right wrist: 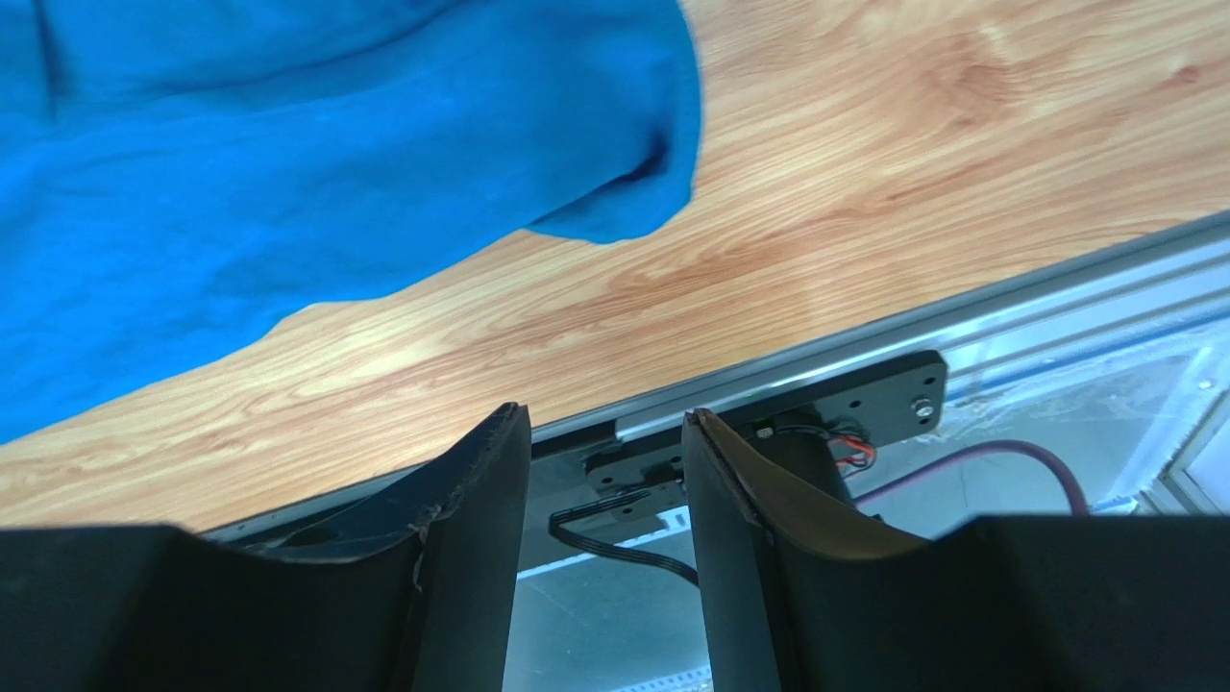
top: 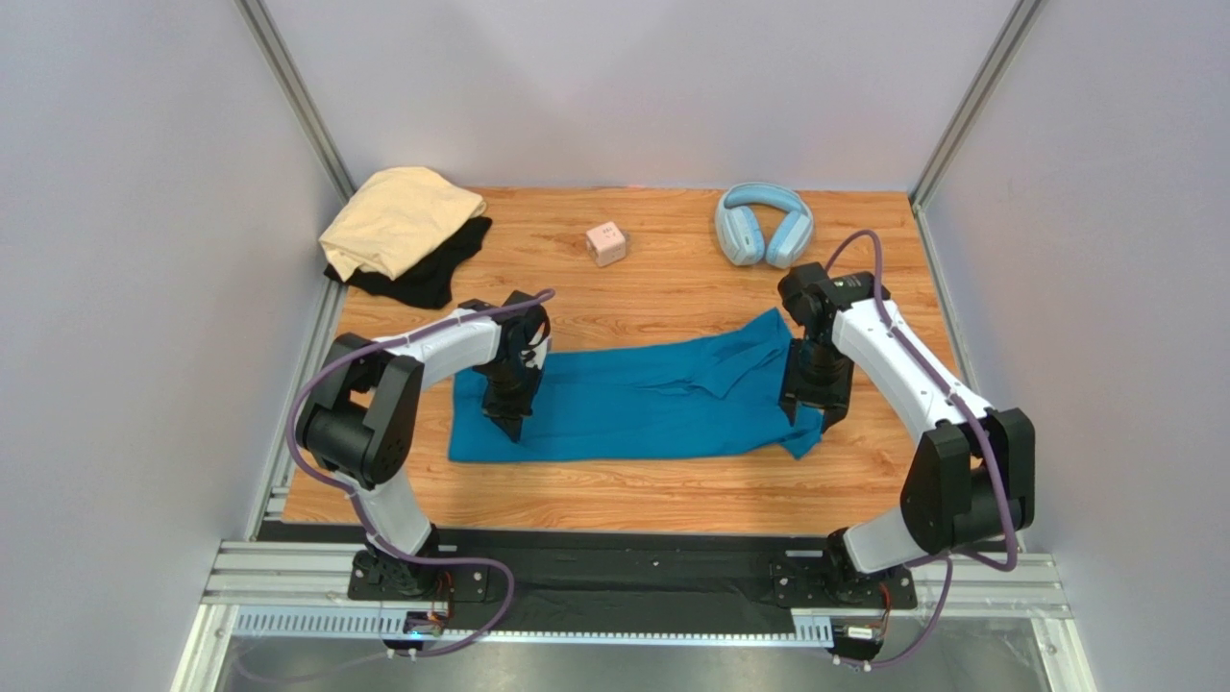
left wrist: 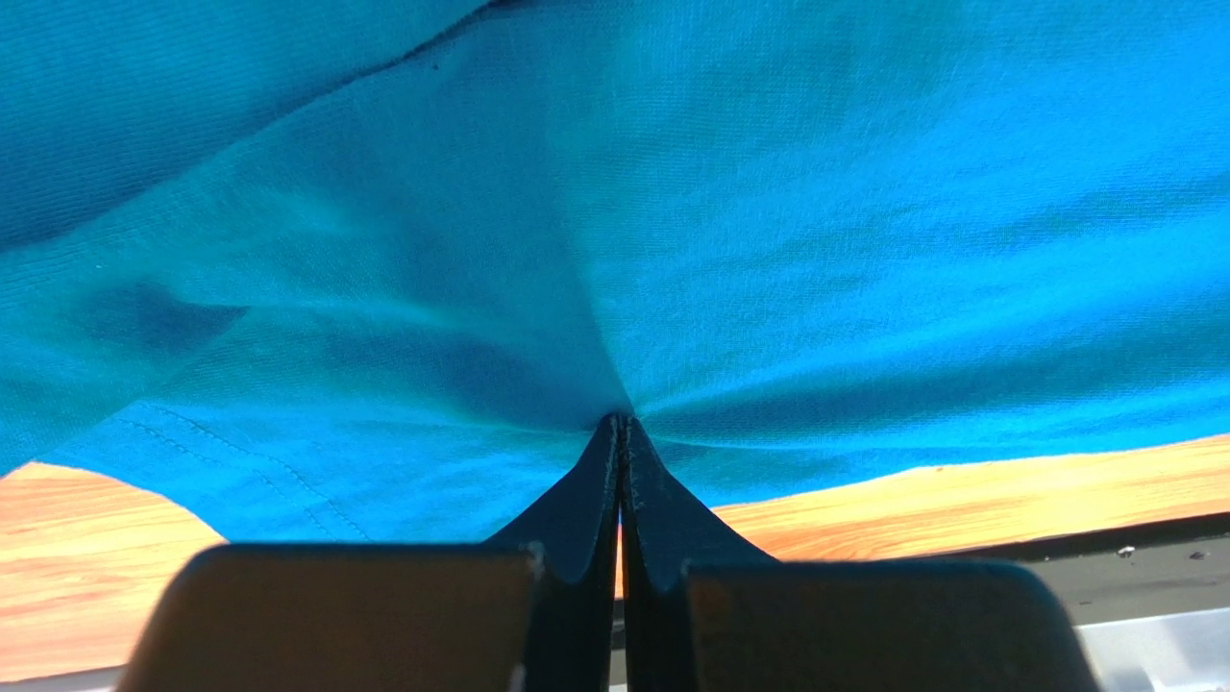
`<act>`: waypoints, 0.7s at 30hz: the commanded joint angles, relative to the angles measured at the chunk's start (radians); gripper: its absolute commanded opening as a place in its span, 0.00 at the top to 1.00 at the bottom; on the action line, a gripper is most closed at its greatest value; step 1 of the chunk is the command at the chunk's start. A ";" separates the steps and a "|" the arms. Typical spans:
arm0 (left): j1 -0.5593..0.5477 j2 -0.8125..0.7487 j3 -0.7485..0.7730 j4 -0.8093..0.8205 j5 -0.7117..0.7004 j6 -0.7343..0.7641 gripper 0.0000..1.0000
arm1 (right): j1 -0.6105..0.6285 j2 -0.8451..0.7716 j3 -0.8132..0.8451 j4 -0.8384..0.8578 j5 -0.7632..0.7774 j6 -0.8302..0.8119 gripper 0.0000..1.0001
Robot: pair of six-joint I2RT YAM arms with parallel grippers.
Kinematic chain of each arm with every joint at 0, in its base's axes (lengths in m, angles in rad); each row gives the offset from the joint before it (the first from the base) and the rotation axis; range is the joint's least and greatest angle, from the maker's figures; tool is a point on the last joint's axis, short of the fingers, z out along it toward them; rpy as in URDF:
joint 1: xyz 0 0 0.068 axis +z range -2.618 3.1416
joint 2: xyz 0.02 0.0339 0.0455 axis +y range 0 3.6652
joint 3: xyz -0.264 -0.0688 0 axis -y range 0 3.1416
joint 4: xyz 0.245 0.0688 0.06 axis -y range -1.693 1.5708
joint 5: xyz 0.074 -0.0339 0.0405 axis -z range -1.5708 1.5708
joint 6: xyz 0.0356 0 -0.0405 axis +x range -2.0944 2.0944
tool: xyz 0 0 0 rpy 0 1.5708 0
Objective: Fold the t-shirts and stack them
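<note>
A teal-blue t-shirt (top: 635, 404) lies folded into a long strip across the middle of the table. My left gripper (top: 508, 423) stands on its left part. In the left wrist view that gripper (left wrist: 621, 424) is shut on the teal cloth (left wrist: 722, 216), and creases fan out from its tips. My right gripper (top: 804, 415) hangs over the shirt's right end. In the right wrist view it (right wrist: 599, 418) is open and empty, with the teal shirt's edge (right wrist: 289, 173) lying ahead of it. A pale tan t-shirt (top: 397, 216) rests folded on a black t-shirt (top: 433, 271) at the back left.
A small pink cube (top: 607, 242) and light-blue headphones (top: 762, 224) sit at the back of the wooden table (top: 650, 498). Grey walls close in the left, right and back sides. A metal rail (top: 635, 591) with the arm bases runs along the near edge.
</note>
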 commanded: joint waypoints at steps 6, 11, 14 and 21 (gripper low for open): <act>0.005 0.002 0.000 0.022 0.018 0.024 1.00 | 0.055 0.135 -0.082 0.075 -0.103 0.033 0.52; 0.005 0.001 -0.005 0.019 0.016 0.027 1.00 | 0.054 0.247 -0.032 0.061 -0.022 0.006 0.53; 0.005 -0.001 -0.005 0.018 0.016 0.027 1.00 | 0.054 0.296 -0.003 0.050 0.003 -0.015 0.53; 0.005 -0.001 -0.008 0.016 0.010 0.025 1.00 | 0.043 0.382 0.023 0.033 0.041 -0.044 0.53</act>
